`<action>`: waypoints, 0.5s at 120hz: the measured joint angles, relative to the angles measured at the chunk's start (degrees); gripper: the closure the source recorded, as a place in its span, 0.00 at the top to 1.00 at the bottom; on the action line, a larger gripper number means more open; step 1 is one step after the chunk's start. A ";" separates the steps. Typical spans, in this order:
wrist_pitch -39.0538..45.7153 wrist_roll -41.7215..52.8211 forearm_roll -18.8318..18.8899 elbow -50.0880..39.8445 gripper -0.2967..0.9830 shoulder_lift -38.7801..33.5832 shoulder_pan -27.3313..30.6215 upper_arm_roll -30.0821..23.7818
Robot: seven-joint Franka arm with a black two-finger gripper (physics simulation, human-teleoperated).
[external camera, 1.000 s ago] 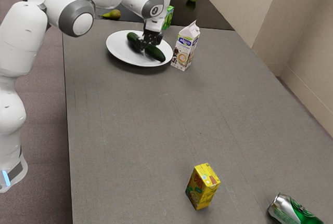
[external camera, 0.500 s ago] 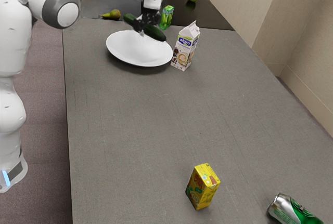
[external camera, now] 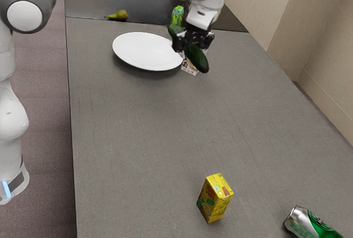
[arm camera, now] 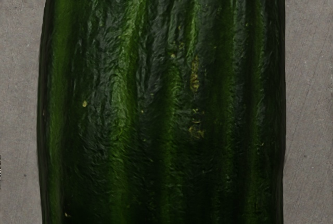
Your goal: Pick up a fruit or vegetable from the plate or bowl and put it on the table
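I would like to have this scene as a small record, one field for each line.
gripper: closed on the cucumber
cucumber: held in the air, off the plate, not yet put on the table
plate: on the table
carton: beside the plate, partly hidden by the cucumber
yellow box: standing upright
can: lying on its side, partly out of the exterior view

Soft, even light casts a dark shadow beneath the plate [external camera: 146, 50].
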 joint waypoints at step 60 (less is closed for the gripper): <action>12.66 -11.71 3.51 0.13 0.35 16.23 -3.25 -6.84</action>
